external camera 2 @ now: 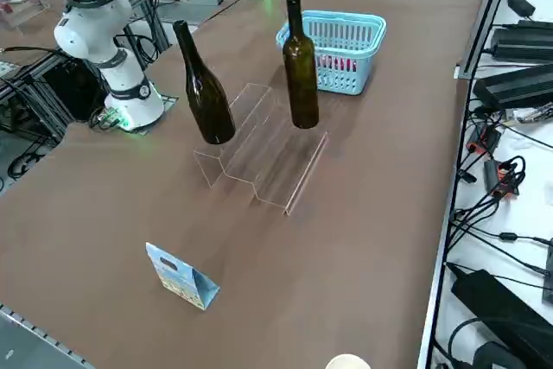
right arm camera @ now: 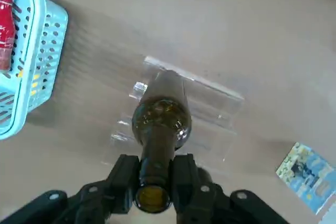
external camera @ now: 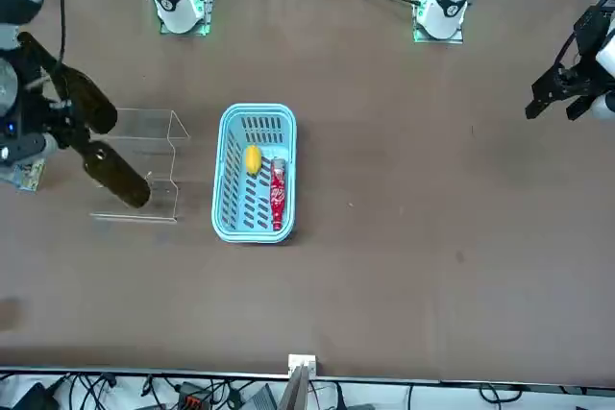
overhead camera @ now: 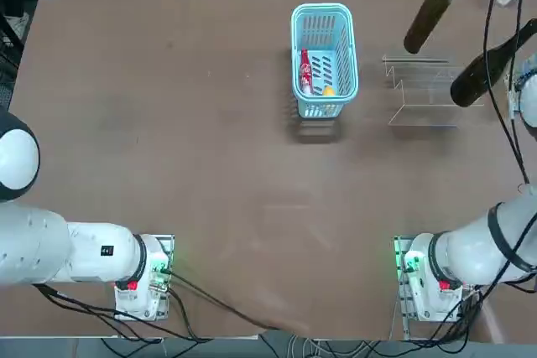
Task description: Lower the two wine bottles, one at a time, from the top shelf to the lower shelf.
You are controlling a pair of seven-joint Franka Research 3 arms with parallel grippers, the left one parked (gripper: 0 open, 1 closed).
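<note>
While the right gripper (right arm camera: 156,190) pinched one wine bottle (right arm camera: 160,129) by its neck, jaws clamped, the bottle hung upright below them over the clear stand (external camera 2: 259,157); the other bottle (external camera 2: 300,62) stood alongside.

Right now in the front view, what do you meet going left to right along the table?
Two slim dark olive-brown glass wine bottles, the nearer one gripped at the neck by the right gripper → transparent acrylic two-level stand → light blue plastic basket → yellow lemon-like item → small red bottle.
</note>
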